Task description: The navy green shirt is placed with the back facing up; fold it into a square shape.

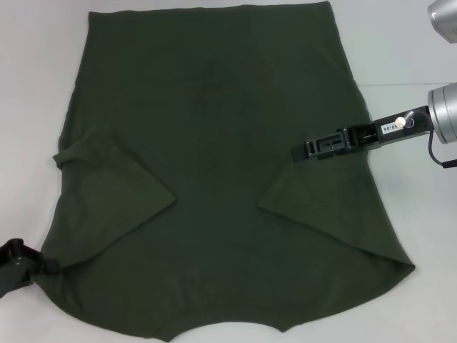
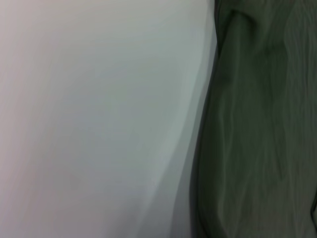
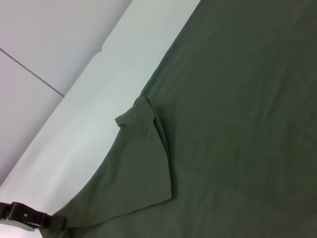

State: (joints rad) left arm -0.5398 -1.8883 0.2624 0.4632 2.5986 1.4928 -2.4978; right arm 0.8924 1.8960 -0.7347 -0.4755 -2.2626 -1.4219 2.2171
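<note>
- the left gripper [image 1: 43, 266], black, sits at the near left corner of the scene, right at the near left edge of the cloth by the shoulder; its jaws are closed, pinching the fabric.
- the large dark olive-green short-sleeved cloth shirt [image 1: 214, 164] lies spread flat on the white tabletop [image 1: 28, 86], plain side up, its collar end nearest the robot and its hem at the far side.
- both short sleeves are folded inward onto the body: the left sleeve [image 1: 118, 196] forms a triangle pointing toward the middle, and the right sleeve [image 1: 314, 207] does the same from the other side.
- the left wrist view shows the shirt's wrinkled edge [image 2: 257, 139] against bare white table [image 2: 99, 119].
- the right gripper [image 1: 303, 151], black on a silver arm, reaches in from the right over the right side of the shirt, just beyond the folded right sleeve; its jaw state cannot be told.
</note>
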